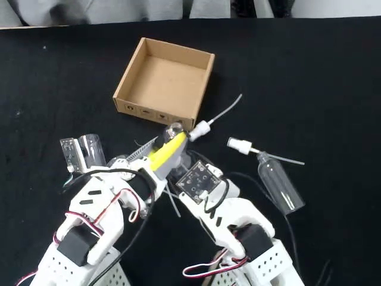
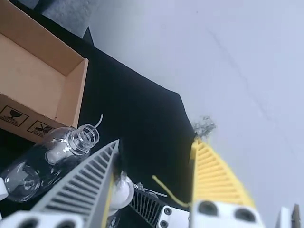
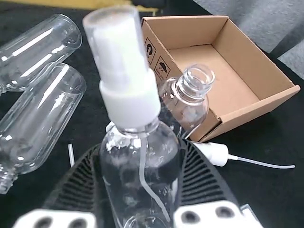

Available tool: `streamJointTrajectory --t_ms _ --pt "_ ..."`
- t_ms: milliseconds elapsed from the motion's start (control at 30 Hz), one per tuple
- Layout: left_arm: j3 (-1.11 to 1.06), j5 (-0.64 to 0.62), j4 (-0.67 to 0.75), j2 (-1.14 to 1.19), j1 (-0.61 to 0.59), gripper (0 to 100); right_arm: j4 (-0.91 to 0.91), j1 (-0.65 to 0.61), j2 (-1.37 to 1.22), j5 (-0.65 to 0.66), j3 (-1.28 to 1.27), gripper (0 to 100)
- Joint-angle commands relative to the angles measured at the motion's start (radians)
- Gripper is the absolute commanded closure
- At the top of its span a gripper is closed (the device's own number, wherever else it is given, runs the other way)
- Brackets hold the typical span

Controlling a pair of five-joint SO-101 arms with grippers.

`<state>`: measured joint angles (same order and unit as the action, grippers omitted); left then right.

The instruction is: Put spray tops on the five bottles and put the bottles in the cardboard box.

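Note:
My right gripper (image 3: 142,159) is shut on a clear bottle (image 3: 142,175) that carries a white spray top (image 3: 126,71). In the high view this gripper (image 1: 181,164) sits low under its wrist camera. Just beyond stands an uncapped bottle (image 3: 187,97) (image 1: 174,129) (image 2: 61,152), close to the cardboard box (image 1: 164,80) (image 3: 223,71). My left gripper (image 2: 156,142) (image 1: 161,148) is open, its grey and yellow fingers spread with nothing gripped; the uncapped bottle lies outside its grey finger (image 2: 90,185). A loose spray top (image 1: 200,129) (image 3: 213,153) lies beside the box.
Two uncapped bottles (image 3: 38,42) (image 3: 42,114) lie together on the black table, at the left in the high view (image 1: 89,150). Another bottle (image 1: 280,182) and a second loose spray top (image 1: 240,144) lie at the right. The box has nothing in it.

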<state>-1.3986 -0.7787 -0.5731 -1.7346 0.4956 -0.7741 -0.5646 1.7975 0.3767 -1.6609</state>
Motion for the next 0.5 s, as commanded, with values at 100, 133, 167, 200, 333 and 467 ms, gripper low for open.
streamJointTrajectory --t_ms 100,133,167,200,333,467 --pt "0.077 0.012 -0.008 -0.002 0.013 78 0.002 0.009 0.136 0.008 0.013 98.1" --pt "0.081 0.012 -0.008 -0.002 0.013 78 0.002 0.009 0.136 0.008 0.013 98.1" --pt "0.085 0.012 -0.008 -0.002 0.013 78 0.002 0.009 0.136 0.008 0.013 98.1" --pt "0.087 0.012 -0.008 -0.002 0.013 78 0.002 0.009 0.136 0.008 0.013 98.1" --pt "0.088 0.012 -0.003 -0.002 -0.012 78 0.002 0.009 0.136 0.008 0.013 98.1" --pt "0.108 0.011 -0.006 -0.002 -0.081 78 0.002 0.009 0.136 0.008 0.015 98.1"
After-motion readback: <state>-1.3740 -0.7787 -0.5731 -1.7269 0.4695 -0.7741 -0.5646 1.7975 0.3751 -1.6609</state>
